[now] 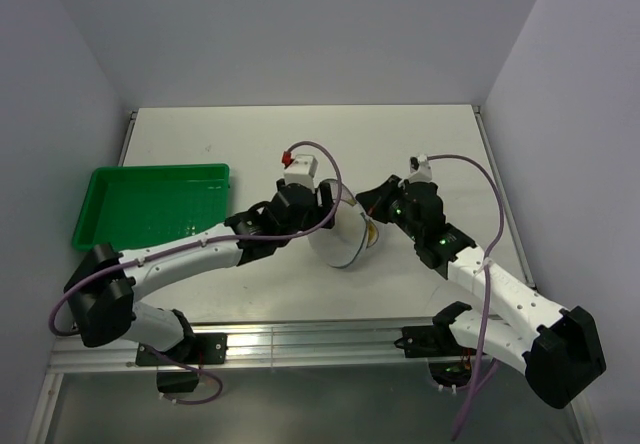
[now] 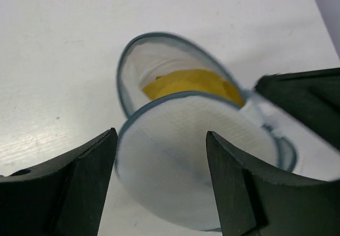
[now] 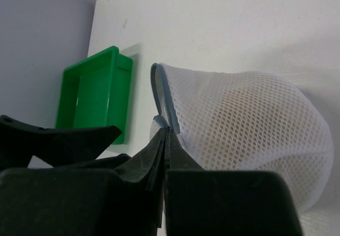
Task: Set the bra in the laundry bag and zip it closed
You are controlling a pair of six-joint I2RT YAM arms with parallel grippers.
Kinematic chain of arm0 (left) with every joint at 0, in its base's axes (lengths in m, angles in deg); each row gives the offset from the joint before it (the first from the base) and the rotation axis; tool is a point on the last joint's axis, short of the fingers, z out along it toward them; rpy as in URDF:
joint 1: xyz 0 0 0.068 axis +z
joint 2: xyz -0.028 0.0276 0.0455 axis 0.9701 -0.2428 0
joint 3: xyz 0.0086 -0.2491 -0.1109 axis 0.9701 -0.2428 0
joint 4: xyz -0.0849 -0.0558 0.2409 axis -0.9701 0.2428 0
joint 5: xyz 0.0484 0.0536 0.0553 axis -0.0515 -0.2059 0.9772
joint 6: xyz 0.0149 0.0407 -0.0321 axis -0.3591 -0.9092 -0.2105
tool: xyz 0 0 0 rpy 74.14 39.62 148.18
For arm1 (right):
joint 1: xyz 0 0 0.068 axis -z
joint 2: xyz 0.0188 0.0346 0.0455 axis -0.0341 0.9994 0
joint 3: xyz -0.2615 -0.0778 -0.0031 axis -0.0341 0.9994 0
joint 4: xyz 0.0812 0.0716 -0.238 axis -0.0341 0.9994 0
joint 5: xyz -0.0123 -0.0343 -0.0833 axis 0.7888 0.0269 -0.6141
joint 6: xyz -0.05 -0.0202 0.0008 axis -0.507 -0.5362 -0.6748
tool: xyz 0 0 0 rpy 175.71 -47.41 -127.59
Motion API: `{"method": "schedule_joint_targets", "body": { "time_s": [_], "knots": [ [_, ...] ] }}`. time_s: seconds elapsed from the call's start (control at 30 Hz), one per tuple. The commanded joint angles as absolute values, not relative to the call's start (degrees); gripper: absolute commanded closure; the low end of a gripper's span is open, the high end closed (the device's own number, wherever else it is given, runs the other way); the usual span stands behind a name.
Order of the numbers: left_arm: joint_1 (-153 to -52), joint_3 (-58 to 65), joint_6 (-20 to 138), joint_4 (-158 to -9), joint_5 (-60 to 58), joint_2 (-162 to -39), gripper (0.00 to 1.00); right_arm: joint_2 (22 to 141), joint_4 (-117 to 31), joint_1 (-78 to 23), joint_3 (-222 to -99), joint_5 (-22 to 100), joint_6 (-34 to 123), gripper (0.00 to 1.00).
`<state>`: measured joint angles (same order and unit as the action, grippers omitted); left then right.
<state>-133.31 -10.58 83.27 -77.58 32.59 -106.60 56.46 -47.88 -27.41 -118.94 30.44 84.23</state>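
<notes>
Black fingers of the left gripper [image 2: 160, 140] stand apart, flanking the near half of the round white mesh laundry bag [image 2: 175, 161] with dark blue zipper trim, which is held up over the white table [image 2: 53, 60]. Inside the gaping pouch sits the mustard-yellow fabric bra [image 2: 186, 82]. Closed fingers of the right gripper [image 3: 166, 132] pinch the bag's blue edge, and a green plastic tray [image 1: 150, 209] sits well apart to the left.

High rear view looking down, two close wrist views, all sharing the laundry bag [image 1: 338, 236]
</notes>
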Motion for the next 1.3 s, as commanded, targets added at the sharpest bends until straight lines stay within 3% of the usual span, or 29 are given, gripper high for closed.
{"method": "schedule_joint_targets", "body": {
  "time_s": [0.0, 0.13, 0.23, 0.37, 0.67, 0.8, 1.03, 1.2, 1.27],
  "knots": [
    [-131.85, -16.22, 84.5, -78.04, 27.74, -100.81, 0.26, 54.37, -51.04, -26.0, -117.42, 30.89, 84.11, 1.0],
    [-132.72, -25.72, 92.69, -87.15, 19.74, -92.45, 0.32, 54.19, -53.14, -25.73, -114.97, 30.8, 86.3, 1.0],
    [-137.45, -24.87, 93.75, -87.91, 21.56, -91.2, 0.38, 54.02, -54.9, -25.91, -113.47, 30.98, 89.02, 1.0],
    [-141.77, -16.62, 94.09, -86.32, 24.73, -96.38, 0.39, 50.52, -53.94, -26.96, -112.15, 30.1, 91.31, 1.0],
    [-142.3, -12.11, 97.97, -91.33, 29.74, -107.9, 0.44, 45.93, -52.27, -27.31, -110.83, 34.67, 93.43, 1.0],
    [-142.22, -10.01, 95.52, -92.22, 30.97, -110.35, 0.53, 45.67, -51.48, -27.23, -111.61, 35.63, 92.73, 1.0],
    [-141.87, -5.43, 93.4, -88.51, 33.08, -114.76, 0.39, 45.41, -51.56, -27.23, -112.32, 37.65, 93.07, 1.0],
    [-141.78, -5.08, 92.87, -87.46, 37.2, -116.25, 0.46, 44.79, -51.74, -27.23, -112.23, 37.57, 93.6, 1.0],
    [-141.86, -5.52, 92.61, -87.72, 38.53, -116.17, 0.45, 44.88, -51.91, -27.23, -112.23, 37.65, 93.95, 1.0]
  ]
}}
